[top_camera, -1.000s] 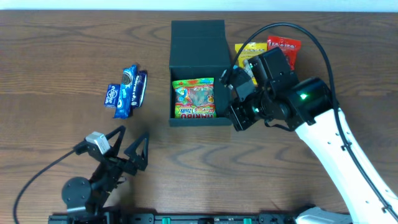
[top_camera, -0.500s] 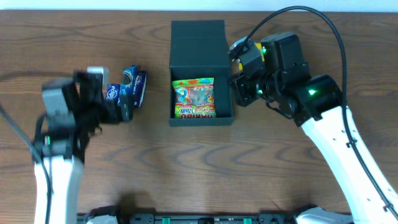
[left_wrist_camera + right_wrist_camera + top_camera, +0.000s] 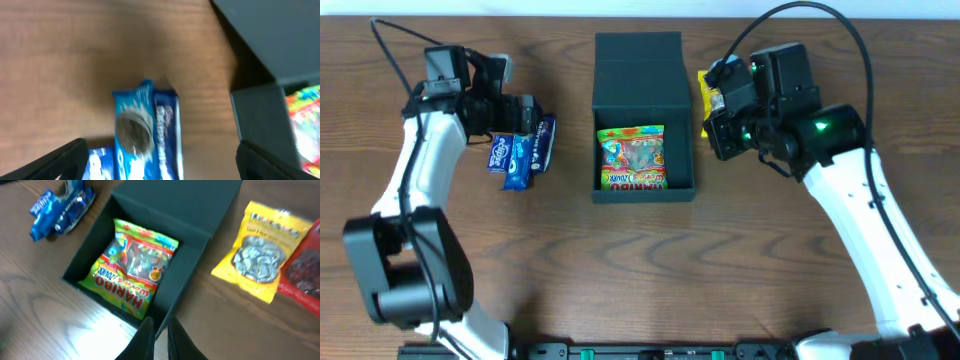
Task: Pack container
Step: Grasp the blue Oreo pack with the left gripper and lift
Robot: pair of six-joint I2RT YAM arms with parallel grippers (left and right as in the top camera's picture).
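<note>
Brown wooden table (image 3: 640, 280) fills the overhead view. The container (image 3: 645, 195) sits just past centre toward 12 o'clock, its lid (image 3: 638, 65) thrown flat behind it and a Haribo packet (image 3: 633, 158) inside. The left gripper (image 3: 517, 120) hangs at the box's 9 o'clock, over the blue cookie packets (image 3: 523, 152). The right gripper (image 3: 713, 128) crowds the wall at 3 o'clock, beside a yellow packet (image 3: 708, 88). There's bare wood all across 6 o'clock.

Left wrist view: the fingers (image 3: 60, 160) are spread wide, clasping nothing, with a blue packet (image 3: 145, 135) straight below. The container's corner (image 3: 257, 115) stands off at 3 o'clock, a strip of open wood between.

Right wrist view: the fingers (image 3: 145, 340) are nearly pinched together, a sliver of gap, gripping nothing. The container (image 3: 187, 277) lies at 11 o'clock, its near wall just ahead of the tips. The yellow packet (image 3: 260, 250) and a red packet (image 3: 305, 275) sit at 2 o'clock.
</note>
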